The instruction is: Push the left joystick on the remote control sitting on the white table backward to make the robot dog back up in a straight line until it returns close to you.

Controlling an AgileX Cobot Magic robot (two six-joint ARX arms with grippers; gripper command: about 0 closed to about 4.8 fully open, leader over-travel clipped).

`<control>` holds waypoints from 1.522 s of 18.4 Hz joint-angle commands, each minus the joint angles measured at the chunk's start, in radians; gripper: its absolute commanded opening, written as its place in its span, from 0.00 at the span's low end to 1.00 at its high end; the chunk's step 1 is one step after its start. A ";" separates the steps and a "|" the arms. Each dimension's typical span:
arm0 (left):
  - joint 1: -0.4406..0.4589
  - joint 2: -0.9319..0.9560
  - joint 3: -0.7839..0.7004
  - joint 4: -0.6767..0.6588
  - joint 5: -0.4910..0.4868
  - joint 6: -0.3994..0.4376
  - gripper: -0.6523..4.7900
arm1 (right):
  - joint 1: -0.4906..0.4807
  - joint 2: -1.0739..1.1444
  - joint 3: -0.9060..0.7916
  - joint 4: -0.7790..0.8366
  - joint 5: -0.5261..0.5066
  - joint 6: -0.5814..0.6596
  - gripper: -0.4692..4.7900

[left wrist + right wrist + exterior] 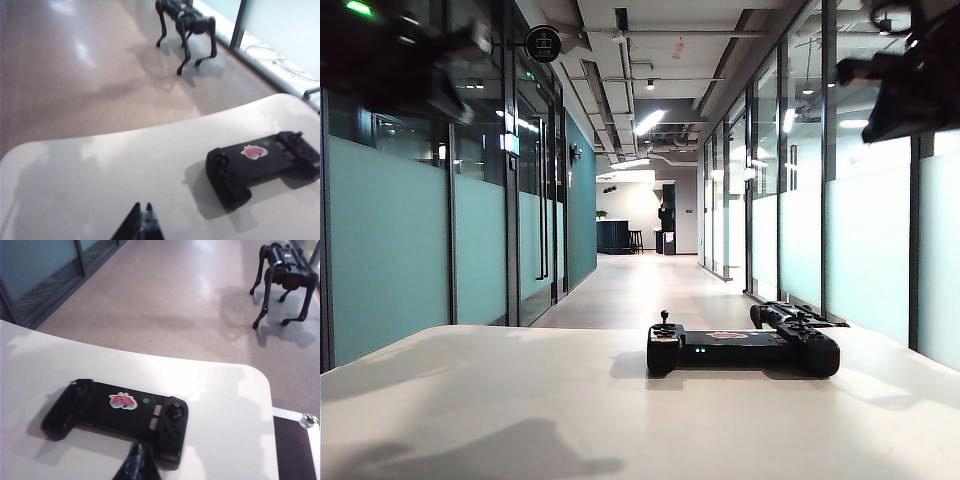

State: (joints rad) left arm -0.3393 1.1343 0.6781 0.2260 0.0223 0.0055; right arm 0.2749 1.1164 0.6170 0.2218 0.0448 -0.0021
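The black remote control [740, 350] [260, 165] [115, 412] lies flat on the white table [520, 400] [100, 170] [230, 410], red-and-white sticker up and a green light on. Its left joystick [665, 320] [220, 159] stands upright on the blocky end, untouched. The robot dog [185, 25] [285, 275] stands on the corridor floor beyond the table's far edge. My left gripper [142, 206] is shut, hovering high over bare tabletop, well clear of the remote. My right gripper [139, 447] is shut, raised above the remote's near rim. Both arms [410, 60] [910, 80] hang high in the exterior view.
Glass partition walls [390, 250] line both sides of the long corridor. Cables [280, 55] run along the wall base near the dog. A black case with a metal corner [300, 440] sits beside the table's edge. The table's rounded far edge [250, 370] lies just past the remote.
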 commanded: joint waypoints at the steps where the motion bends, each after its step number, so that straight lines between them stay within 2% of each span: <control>1: -0.001 -0.180 -0.144 0.023 -0.015 -0.002 0.11 | 0.000 -0.051 -0.010 -0.019 -0.028 -0.007 0.08; 6: -0.001 -0.492 -0.335 -0.028 -0.069 -0.003 0.11 | 0.000 -0.183 -0.101 -0.020 -0.025 -0.006 0.08; 10: -0.001 -0.703 -0.376 -0.230 -0.098 -0.002 0.11 | 0.000 -0.309 -0.180 -0.048 -0.021 -0.006 0.08; 15: -0.001 -0.879 -0.376 -0.465 -0.142 -0.002 0.11 | 0.000 -0.478 -0.290 -0.087 -0.021 -0.006 0.08; 17: -0.001 -0.895 -0.376 -0.500 -0.142 -0.006 0.11 | 0.000 -0.534 -0.320 -0.114 -0.021 -0.006 0.08; 28: -0.001 -0.897 -0.376 -0.502 -0.132 -0.010 0.11 | -0.001 -0.876 -0.510 -0.227 -0.005 -0.006 0.08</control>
State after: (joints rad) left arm -0.3397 0.2382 0.2996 -0.2859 -0.1139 0.0013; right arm 0.2752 0.2607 0.1013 0.0055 0.0265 -0.0063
